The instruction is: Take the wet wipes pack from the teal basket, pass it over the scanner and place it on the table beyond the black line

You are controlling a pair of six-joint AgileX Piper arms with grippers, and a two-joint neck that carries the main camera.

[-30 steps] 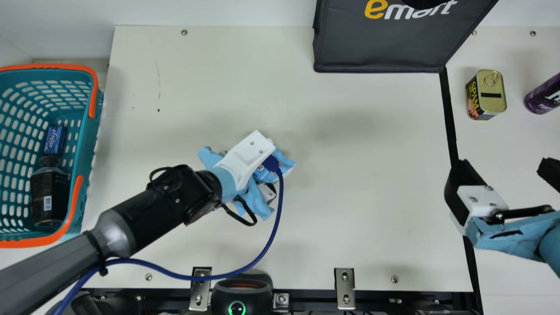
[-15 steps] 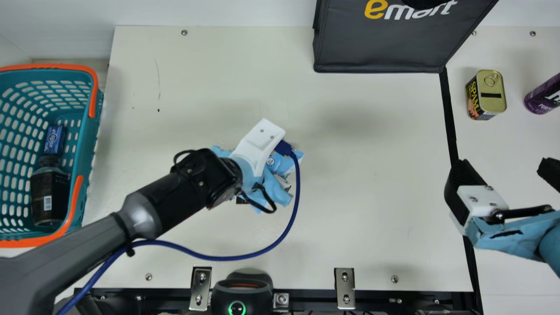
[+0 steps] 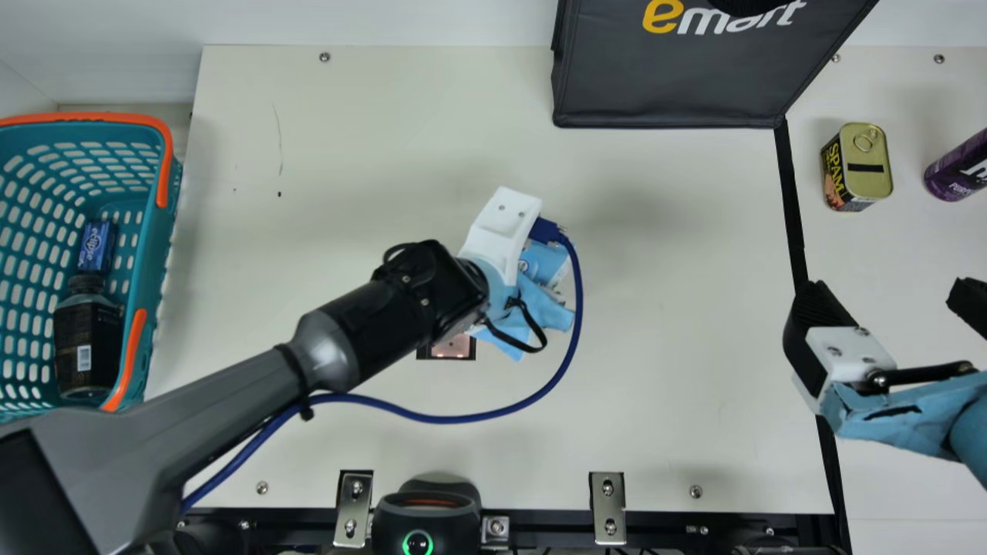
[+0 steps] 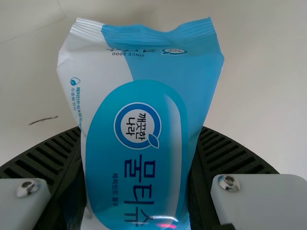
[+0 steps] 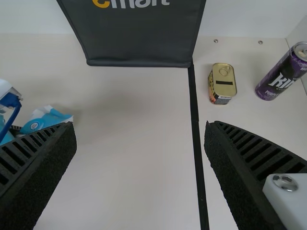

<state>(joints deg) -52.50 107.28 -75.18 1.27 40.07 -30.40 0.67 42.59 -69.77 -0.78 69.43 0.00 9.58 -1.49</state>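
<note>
In the main view my left gripper (image 3: 505, 223) is over the middle of the table, its fingertips hidden beneath its white housing. Part of the blue-and-white wet wipes pack (image 3: 546, 264) sticks out beside it. The left wrist view has the gripper (image 4: 140, 136) shut on the pack (image 4: 139, 115), one ribbed finger along each side. My right gripper (image 3: 894, 301) stands open at the black line (image 3: 793, 208), holding nothing; in the right wrist view the gripper (image 5: 140, 129) has the line (image 5: 195, 124) between its fingers. The teal basket (image 3: 154, 254) is at the far left.
A black device with a green ring (image 3: 424, 520) sits at the near edge; a small dark-framed square (image 3: 453, 348) lies beneath the left arm. The dark bag (image 3: 671, 77) stands at the back. Beyond the line are a SPAM tin (image 3: 867, 162) and a purple can (image 3: 956, 169).
My left arm has moved rightward and somewhat toward the back with the pack, uncovering the small dark-framed square. The right arm has kept still.
</note>
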